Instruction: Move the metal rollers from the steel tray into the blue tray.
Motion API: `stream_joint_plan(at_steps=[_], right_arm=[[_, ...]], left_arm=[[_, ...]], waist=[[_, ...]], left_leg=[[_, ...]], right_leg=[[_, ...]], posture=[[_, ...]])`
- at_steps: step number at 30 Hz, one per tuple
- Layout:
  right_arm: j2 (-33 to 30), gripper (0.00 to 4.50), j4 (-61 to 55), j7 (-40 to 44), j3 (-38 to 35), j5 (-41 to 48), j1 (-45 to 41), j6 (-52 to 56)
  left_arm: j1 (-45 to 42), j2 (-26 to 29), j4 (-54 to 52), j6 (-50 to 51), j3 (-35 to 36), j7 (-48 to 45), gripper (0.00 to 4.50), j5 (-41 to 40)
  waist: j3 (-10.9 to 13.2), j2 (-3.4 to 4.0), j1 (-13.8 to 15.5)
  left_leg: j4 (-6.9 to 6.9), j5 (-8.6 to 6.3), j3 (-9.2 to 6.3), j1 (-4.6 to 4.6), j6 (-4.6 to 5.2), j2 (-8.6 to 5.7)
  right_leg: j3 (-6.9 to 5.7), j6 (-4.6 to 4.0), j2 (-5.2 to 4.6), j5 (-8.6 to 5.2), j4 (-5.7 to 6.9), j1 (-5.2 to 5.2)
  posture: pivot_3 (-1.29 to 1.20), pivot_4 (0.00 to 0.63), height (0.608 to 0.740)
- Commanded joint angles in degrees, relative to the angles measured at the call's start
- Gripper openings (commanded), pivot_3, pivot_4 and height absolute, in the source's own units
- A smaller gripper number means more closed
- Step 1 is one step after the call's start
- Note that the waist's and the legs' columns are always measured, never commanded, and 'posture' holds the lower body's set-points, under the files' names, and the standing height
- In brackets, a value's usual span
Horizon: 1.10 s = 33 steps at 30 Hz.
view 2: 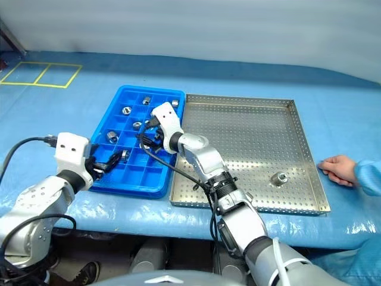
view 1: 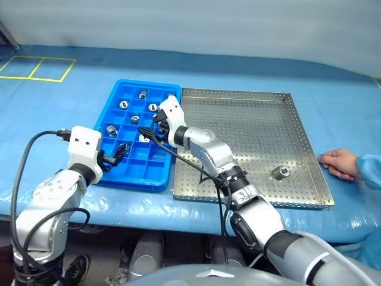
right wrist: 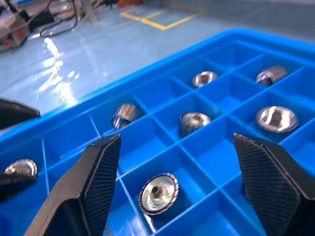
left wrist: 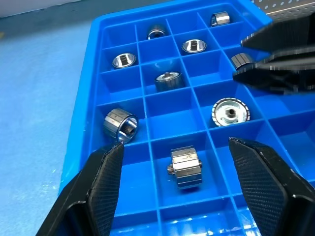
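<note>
I see my right gripper (right wrist: 172,191) spread wide over the blue tray (view 1: 156,174), holding nothing; a ridged metal roller (right wrist: 158,192) lies in the compartment right beneath the gap between its fingers. My left gripper (left wrist: 174,189) is wide open too, empty, hovering at the blue tray's 7 o'clock corner above another roller (left wrist: 185,167). Several shiny rollers sit singly in compartments. One roller (view 1: 280,173) remains on the steel tray (view 1: 250,101), toward its 4 o'clock corner. A person's hand (view 1: 339,162) rests just beside that tray at 3 o'clock.
</note>
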Motion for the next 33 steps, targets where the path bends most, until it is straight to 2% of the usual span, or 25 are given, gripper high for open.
stream_joint_plan(at_steps=[1,7,14,20,25,29,33], right_arm=[[-2.7,3.86,-14.9,-2.4,-1.2,-0.3,3.9,3.4],[-16.3,3.86,-39.2,-2.7,-1.7,-1.9,16.9,15.0],[-22.9,3.86,-56.7,-7.5,-11.5,-0.9,30.2,27.3],[-28.9,3.86,-58.3,-10.5,-17.4,-3.8,37.6,31.9],[-27.9,3.86,-53.7,-12.8,-20.6,-4.4,40.0,31.8],[-23.6,3.86,-49.4,-14.4,-24.3,-2.5,40.1,30.5],[-22.7,3.86,-47.8,-14.9,-24.5,-2.5,40.0,29.8]], left_arm=[[-3.0,-1.9,0.6,-2.8,-3.4,-0.9,3.7,-1.0],[-11.0,-5.3,6.1,-5.6,-15.6,-5.7,3.7,-1.4],[-18.4,-7.0,12.2,-8.2,-22.4,-11.2,3.7,-1.6],[-20.7,-7.2,16.1,-10.7,-27.6,-15.9,3.7,-1.5],[-20.5,-8.0,17.0,-11.3,-29.9,-16.4,3.7,-0.9],[-19.7,-7.6,16.9,-11.7,-30.6,-16.6,3.7,-0.7],[-19.4,-7.2,17.2,-11.8,-30.2,-16.3,3.7,-0.2]], waist=[[0.0,0.0,0.2],[0.0,0.01,-0.2],[0.0,0.04,-4.1],[0.0,0.05,-5.9],[0.0,0.05,-6.9],[0.0,0.06,-7.0],[0.0,0.08,-7.0]], left_leg=[[0.0,0.0,0.0,0.0,0.0,-0.01],[0.02,0.0,-0.02,-0.08,0.0,-0.09],[0.03,-0.01,0.03,-0.14,0.03,-0.07],[0.12,-0.02,0.12,-0.12,0.06,-0.09],[0.13,-0.02,0.19,-0.01,0.09,-0.09],[0.15,-0.01,0.21,-0.01,0.1,-0.09],[0.14,-0.01,0.22,-0.02,0.1,-0.09]], right_leg=[[0.0,0.0,-0.02,0.0,-0.03,0.02],[0.01,0.14,-0.08,0.08,-0.28,0.1],[0.09,0.28,-0.05,0.06,-0.32,0.05],[0.19,0.45,-0.06,-0.03,-0.33,0.09],[0.3,0.47,-0.03,-0.01,-0.31,0.14],[0.34,0.46,-0.03,-0.02,-0.3,0.14],[0.36,0.48,-0.03,-0.01,-0.31,0.14]], posture=[[0.17,0.15,0.74],[0.08,0.15,0.74],[-0.05,0.15,0.74],[-0.1,0.15,0.74],[-0.11,0.15,0.74],[-0.1,0.15,0.74],[-0.09,0.15,0.74]])
